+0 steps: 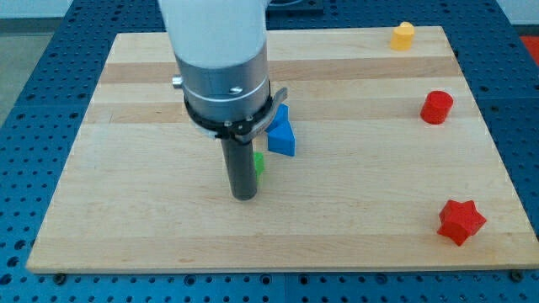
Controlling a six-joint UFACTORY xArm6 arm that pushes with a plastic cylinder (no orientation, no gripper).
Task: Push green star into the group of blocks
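Observation:
The green star (pixel 259 163) is mostly hidden behind my rod; only a small green sliver shows at the rod's right side, near the board's middle. My tip (pixel 244 196) rests on the board just below and left of that sliver, touching or nearly touching it. A blue triangular block (pixel 283 139) lies right above the green star, with another blue block (pixel 281 113) partly hidden behind the arm's body just above it.
A yellow block (pixel 403 35) sits at the view's top right. A red cylinder-like block (pixel 436 107) is at the right. A red star (pixel 461 221) is at the bottom right. The wooden board (pixel 126 210) ends in edges on all sides.

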